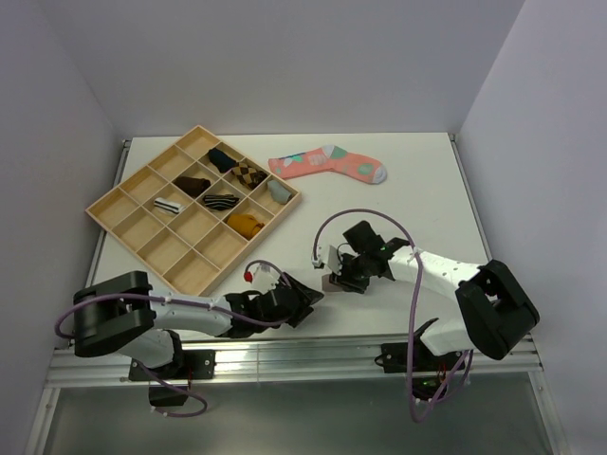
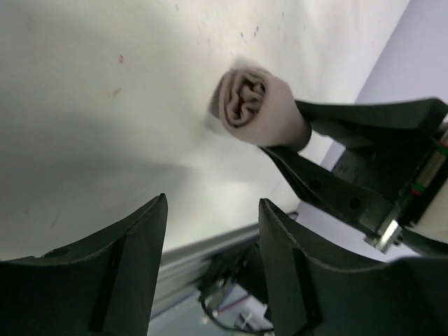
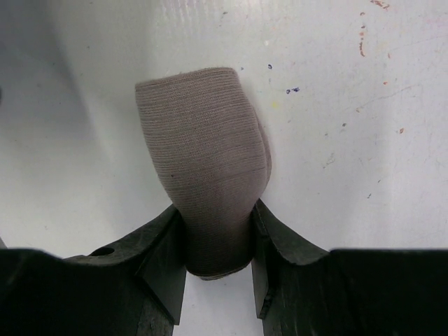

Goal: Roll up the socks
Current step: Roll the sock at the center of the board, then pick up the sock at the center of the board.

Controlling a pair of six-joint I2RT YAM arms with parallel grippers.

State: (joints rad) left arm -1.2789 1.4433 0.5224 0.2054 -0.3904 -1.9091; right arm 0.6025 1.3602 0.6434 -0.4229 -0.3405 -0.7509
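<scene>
The taupe-brown sock (image 3: 206, 147) is wound into a tight roll, and its spiral end shows in the left wrist view (image 2: 253, 105). My right gripper (image 3: 217, 210) is shut on the roll's near end and holds it at the white table near the front edge (image 1: 334, 282). My left gripper (image 2: 212, 203) is open and empty, a short way to the left of the roll (image 1: 308, 296), pointing at it. No red-striped cuff shows on the roll. The white ankle sock is not in view as a loose sock.
A wooden compartment tray (image 1: 123, 204) at the back left holds several rolled socks. The coral-pink sock (image 1: 327, 163) with teal and white patches lies flat at the back centre. The table's metal front rail (image 1: 303, 353) runs just below both grippers.
</scene>
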